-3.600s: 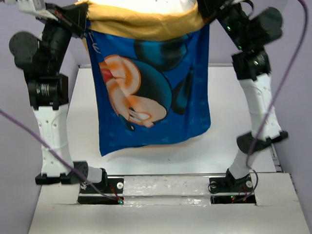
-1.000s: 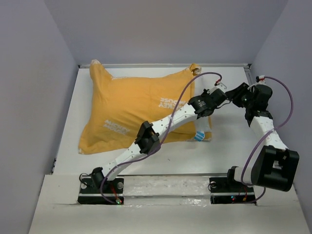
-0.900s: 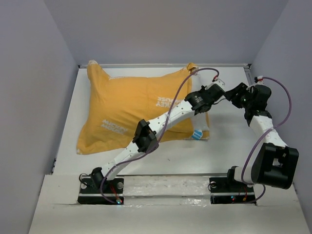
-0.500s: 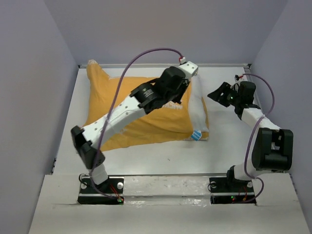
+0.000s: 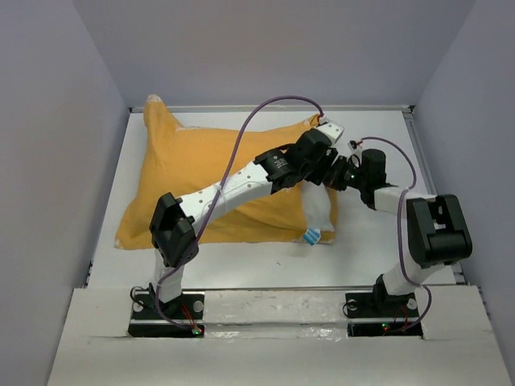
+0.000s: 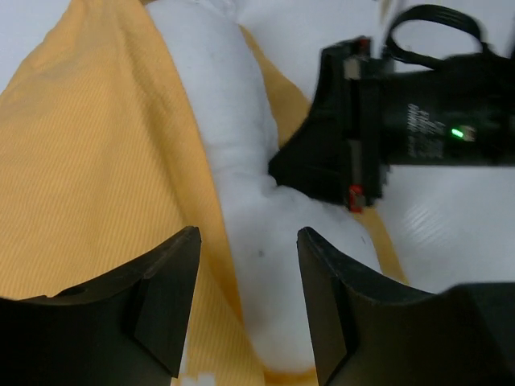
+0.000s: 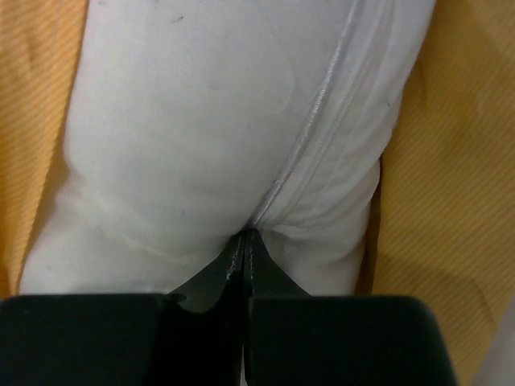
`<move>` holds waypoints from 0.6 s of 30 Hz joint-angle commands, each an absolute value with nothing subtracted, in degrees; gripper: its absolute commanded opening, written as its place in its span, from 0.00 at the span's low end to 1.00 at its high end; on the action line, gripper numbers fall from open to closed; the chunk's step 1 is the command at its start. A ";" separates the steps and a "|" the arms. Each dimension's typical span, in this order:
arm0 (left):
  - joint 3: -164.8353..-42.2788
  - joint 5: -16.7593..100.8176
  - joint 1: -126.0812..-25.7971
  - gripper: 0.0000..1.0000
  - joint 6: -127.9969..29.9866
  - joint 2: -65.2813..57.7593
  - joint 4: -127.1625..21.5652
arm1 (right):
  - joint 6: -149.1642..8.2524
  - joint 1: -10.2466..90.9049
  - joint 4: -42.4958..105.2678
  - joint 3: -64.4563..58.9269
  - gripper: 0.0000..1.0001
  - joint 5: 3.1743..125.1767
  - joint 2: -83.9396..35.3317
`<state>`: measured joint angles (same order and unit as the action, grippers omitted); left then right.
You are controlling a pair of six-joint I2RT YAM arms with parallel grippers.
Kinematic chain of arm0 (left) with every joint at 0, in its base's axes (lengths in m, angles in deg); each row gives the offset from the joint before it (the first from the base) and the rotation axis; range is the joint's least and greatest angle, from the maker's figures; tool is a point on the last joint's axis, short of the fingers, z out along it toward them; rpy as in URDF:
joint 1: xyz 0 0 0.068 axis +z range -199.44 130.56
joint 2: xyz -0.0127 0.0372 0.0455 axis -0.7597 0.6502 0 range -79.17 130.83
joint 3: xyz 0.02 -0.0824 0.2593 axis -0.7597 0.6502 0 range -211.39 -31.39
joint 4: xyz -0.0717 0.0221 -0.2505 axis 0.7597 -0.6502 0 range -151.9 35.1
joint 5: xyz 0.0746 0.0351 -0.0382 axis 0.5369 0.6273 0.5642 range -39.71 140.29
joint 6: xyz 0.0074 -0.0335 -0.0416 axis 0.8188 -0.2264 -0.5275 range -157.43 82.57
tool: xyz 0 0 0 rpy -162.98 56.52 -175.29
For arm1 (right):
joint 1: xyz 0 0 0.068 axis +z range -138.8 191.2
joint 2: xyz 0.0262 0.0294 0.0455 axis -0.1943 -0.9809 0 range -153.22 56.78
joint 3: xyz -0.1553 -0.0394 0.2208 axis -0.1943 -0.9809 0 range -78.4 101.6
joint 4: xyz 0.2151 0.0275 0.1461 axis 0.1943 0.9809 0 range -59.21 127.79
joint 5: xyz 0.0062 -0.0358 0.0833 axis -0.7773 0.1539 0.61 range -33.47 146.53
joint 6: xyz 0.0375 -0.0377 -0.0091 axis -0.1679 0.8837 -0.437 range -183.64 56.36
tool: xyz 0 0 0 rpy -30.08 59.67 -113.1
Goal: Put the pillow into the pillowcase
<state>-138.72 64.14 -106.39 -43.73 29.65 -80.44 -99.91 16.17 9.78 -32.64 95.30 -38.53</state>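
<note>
The mustard-yellow pillowcase lies flat on the white table, filled out by the pillow. The pillow's white end sticks out of its right opening, with a blue-and-white tag at the near corner. My left gripper hovers open over that end; in the left wrist view its jaws straddle the pillow and the pillowcase edge, holding nothing. My right gripper comes in from the right. It is shut, tips pressed into the pillow's seam and denting it.
Grey walls close the table in on the left, back and right. The left arm's links reach across the pillowcase, with a purple cable arching above. The right arm's elbow stands near the right wall.
The left gripper has swung right to the pillow's exposed end and opened. The right gripper has come down and, shut, pushed into the pillow. The pillowcase's near left corner has slid left.
</note>
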 commanded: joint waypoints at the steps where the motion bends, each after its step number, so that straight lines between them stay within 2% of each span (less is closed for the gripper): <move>1: -131.17 71.45 -106.39 0.64 -46.12 21.14 -75.82 | -106.97 26.12 0.55 -41.91 0.00 95.48 -23.50; 3: -128.43 73.31 -106.65 0.65 -46.91 19.02 -76.08 | -105.40 29.38 3.61 -43.32 0.04 93.37 -17.69; 5: -124.32 75.85 -108.32 0.67 -47.44 15.77 -75.82 | -100.94 29.40 11.78 -43.59 0.59 88.91 -10.60; 6: -123.77 76.39 -108.94 0.67 -47.79 15.23 -76.17 | -98.38 29.40 15.20 -43.33 0.68 86.27 -8.20; 7: -123.50 78.22 -110.33 0.68 -48.23 14.97 -77.65 | -94.96 28.44 21.50 -42.29 0.70 83.98 -4.35; 8: -122.98 79.20 -110.96 0.69 -48.67 14.88 -78.19 | -93.71 26.69 23.39 -41.84 0.70 82.13 -3.18; 10: -122.53 80.08 -111.93 0.70 -49.20 15.14 -79.42 | -92.30 24.31 26.81 -40.96 0.61 80.53 -2.03; 13: -119.90 79.39 -112.81 0.71 -49.20 15.23 -80.30 | -91.33 21.32 28.06 -40.87 0.39 77.90 -0.62; 15: -117.88 77.11 -113.77 0.71 -49.03 14.88 -80.39 | -90.71 21.31 28.24 -40.87 0.31 76.84 -0.44; 16: -117.44 76.14 -114.12 0.71 -48.94 14.79 -80.56 | -90.80 21.31 28.24 -40.87 0.18 76.49 -1.22; 18: -116.91 76.21 -115.52 0.72 -48.68 15.49 -82.05 | -91.94 21.31 27.63 -41.65 0.18 76.57 -2.54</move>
<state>-118.72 76.03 -114.02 -48.04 15.29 -80.07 -93.36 21.25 25.73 -42.04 79.34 -1.31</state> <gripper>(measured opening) 0.706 0.182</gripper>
